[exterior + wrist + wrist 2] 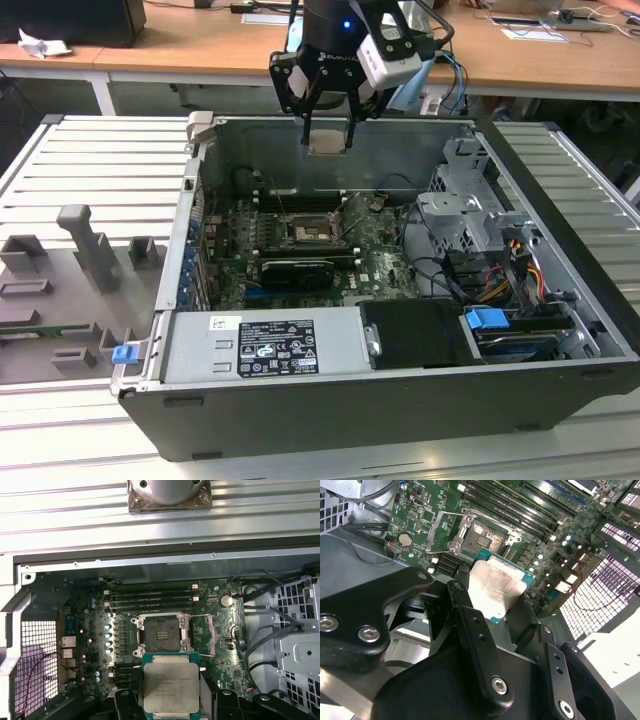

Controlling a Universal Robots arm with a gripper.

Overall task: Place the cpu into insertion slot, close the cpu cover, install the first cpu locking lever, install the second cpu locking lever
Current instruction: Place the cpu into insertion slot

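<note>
- I have the pincer closed on the cpu, 1 finger on each of 2 opposite edges.
- In the exterior view it hangs above the open computer case, close to the case's far wall, with the chip's flat faces level.
- In both wrist views the cpu sits between the black fingers, silvery top facing the cameras and green border showing around it.
- The second wrist view shows the pincer with the cpu clamped at its tips.
- The insertion slot lies on the green board at the bottom of the case, well below the chip and not touching it.
- In the exterior view the slot is lower in the picture than the pincer and slightly towards the exterior view's left.
- The slot shows its bare contact field inside the thin metal rim.
- The cpu cover is swung up and open along 1 side of the slot.
- 4 long black memory slots run alongside the slot, just beside it.
- The case rests on a ribbed metal worktop.
</note>
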